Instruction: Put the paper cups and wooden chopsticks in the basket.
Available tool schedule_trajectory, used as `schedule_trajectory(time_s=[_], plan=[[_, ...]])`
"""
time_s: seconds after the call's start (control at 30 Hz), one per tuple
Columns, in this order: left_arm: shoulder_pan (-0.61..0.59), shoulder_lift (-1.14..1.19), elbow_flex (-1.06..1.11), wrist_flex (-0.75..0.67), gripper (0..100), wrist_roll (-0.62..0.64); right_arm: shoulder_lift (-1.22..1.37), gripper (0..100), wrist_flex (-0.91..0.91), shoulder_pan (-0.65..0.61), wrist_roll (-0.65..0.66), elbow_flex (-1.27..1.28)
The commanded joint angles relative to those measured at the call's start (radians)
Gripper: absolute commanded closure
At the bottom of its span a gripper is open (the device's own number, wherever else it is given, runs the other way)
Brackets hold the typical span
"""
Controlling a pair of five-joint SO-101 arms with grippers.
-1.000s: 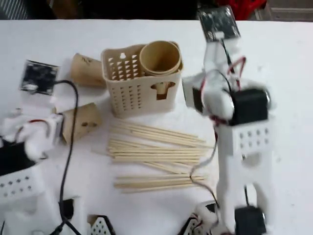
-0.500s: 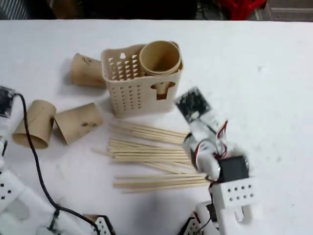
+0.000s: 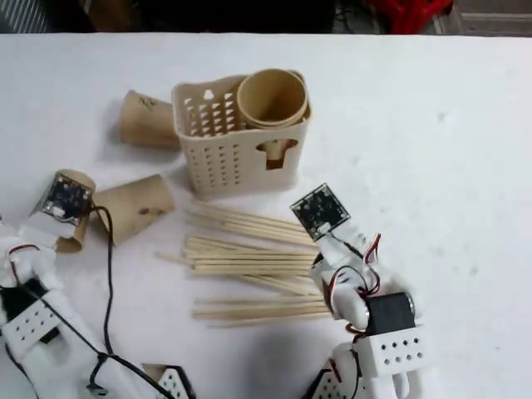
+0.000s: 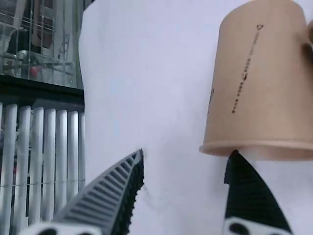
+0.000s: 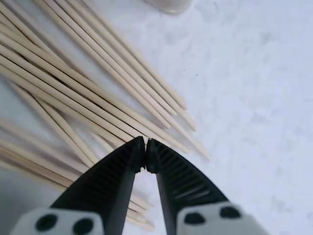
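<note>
the basket [image 3: 241, 141] is a cream plastic one with punched holes, standing on the white table [image 3: 432, 125] toward the far edge, a little left of middle. a nested stack of brown upright cups [image 3: 272, 97] sits inside it at its right end, mouth up. three more brown paper cups lie on their sides toward the table's left edge: the far cup [image 3: 148, 119] just beside the basket's left wall, the middle cup [image 3: 133, 206] nearer the front, and the left cup [image 3: 73, 209] just beside that, partly under an arm's camera board. the wooden chopsticks [image 3: 258, 258] are pale, thin sticks in a loose heap between the basket and the near edge, mostly lying left to right. the left gripper [image 4: 187, 155] is spread wide and holds nothing, with one fingertip [image 4: 235, 164] at the rim of the left cup [image 4: 259, 83]; contact cannot be told. the right gripper [image 5: 145, 143] is pinched closed on nothing, its tips over the right ends of the wooden chopsticks [image 5: 88, 93].
</note>
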Motion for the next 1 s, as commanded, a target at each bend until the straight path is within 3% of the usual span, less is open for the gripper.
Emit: schedule_trajectory(time_s=[0.0, 0.63, 0.73, 0.97], plan=[[0.041, -0.010, 0.035, -0.133, 73, -0.018, -0.027, 98.1, -0.018, 0.010, 0.012, 0.002], [0.209, -0.010, 0.104, -0.147, 73, 0.018, -0.493, 98.1, -0.010, 0.010, 0.009, 0.273], [0.242, -0.010, 0.101, -0.149, 73, 0.083, -0.496, 98.1, 0.001, 0.010, 0.008, 0.279], [0.278, -0.010, 0.103, -0.149, 76, 0.100, -0.493, 98.1, 0.001, 0.010, 0.005, 0.279]])
